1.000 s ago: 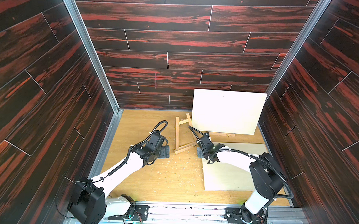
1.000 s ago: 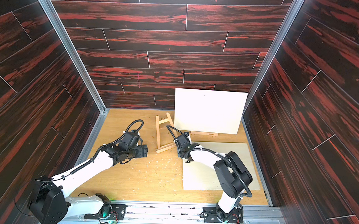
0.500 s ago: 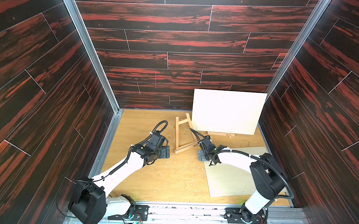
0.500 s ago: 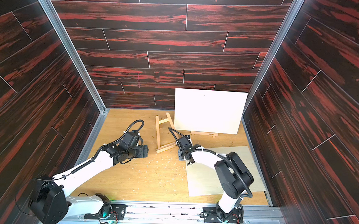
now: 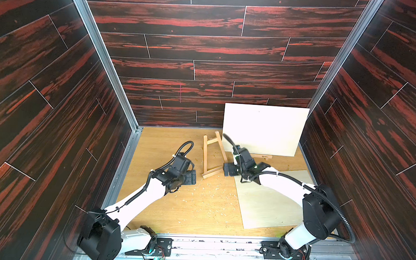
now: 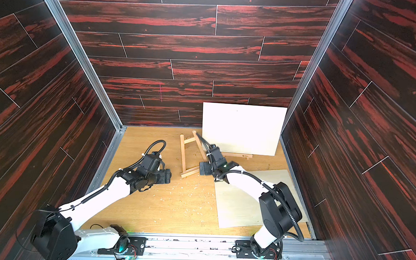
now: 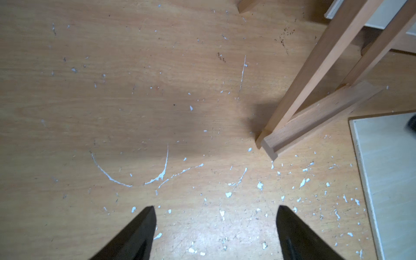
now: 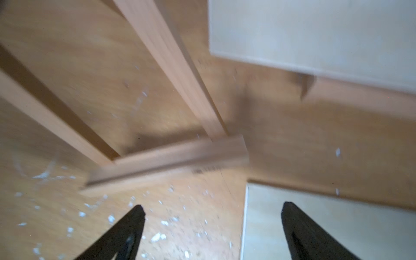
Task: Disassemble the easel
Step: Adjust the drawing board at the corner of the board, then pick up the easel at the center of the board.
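Right wrist view: the right hand [image 8: 212, 206] is shown with its fingers spread wide and nothing between them, poised above the corner of a pale panel [image 8: 326, 225] that lies flat on the table [image 8: 326, 139]. Just ahead of the fingertips, and not touched by them, the bottom ledge of the small wooden easel [image 8: 168, 157] is seen, with two rails running away from it; this picture is blurred. In both top views the right hand [image 5: 227, 169] [image 6: 204, 168] is placed just beside one end of that ledge.

The left hand [image 7: 215, 207] is likewise held wide apart and empty over bare table, near the ledge's other end but clear of the easel [image 7: 315, 117]. In a top view the left hand [image 5: 193, 177] is seen facing the right hand, with the easel's ledge between them.

The easel [image 5: 204, 156] is set mid-table, its ledge toward the arms and its narrow top beside the lower corner of a white board [image 5: 264, 130] that stands upright at the back wall. White flecks [image 7: 258, 185] are scattered over the table in front of the ledge.
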You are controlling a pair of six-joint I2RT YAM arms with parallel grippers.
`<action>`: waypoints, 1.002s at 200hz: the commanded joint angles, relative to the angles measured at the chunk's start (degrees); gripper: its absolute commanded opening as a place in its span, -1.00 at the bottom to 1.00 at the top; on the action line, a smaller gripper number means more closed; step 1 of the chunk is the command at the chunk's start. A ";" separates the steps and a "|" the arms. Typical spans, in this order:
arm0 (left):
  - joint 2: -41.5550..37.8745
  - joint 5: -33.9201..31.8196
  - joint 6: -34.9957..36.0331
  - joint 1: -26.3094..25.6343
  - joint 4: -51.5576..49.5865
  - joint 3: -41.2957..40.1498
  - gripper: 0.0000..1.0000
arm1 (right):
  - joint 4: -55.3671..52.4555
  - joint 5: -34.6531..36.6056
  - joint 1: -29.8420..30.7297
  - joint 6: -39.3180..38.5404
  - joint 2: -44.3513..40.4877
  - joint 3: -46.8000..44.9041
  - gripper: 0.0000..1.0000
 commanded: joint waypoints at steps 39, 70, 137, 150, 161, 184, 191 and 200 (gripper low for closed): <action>-5.22 -0.11 1.22 0.60 0.42 -2.49 0.75 | 18.72 -13.64 -6.29 -11.99 4.95 0.05 0.75; -5.92 0.58 1.07 0.73 0.80 -3.11 0.75 | 25.65 -17.78 -6.41 -15.80 7.10 -1.97 0.59; -6.07 0.22 0.98 0.82 1.14 -3.65 0.75 | 30.16 -14.70 -6.30 -17.88 12.58 -2.15 0.38; -5.69 0.28 1.07 0.91 1.38 -3.64 0.75 | 30.53 -15.06 -6.32 -18.73 13.88 -1.38 0.34; -5.38 0.37 0.95 0.96 1.71 -3.59 0.75 | 30.75 -15.33 -6.26 -19.36 14.84 -0.86 0.30; -4.85 0.44 0.89 0.96 2.23 -3.25 0.74 | 31.32 -15.88 -6.09 -20.54 16.13 0.05 0.23; -4.67 0.48 0.82 0.94 2.39 -3.14 0.75 | 31.51 -15.76 -5.91 -20.98 16.38 0.26 0.19; -4.41 0.45 0.87 1.00 2.44 -2.99 0.75 | 31.48 -15.54 -5.73 -21.63 16.74 0.62 0.14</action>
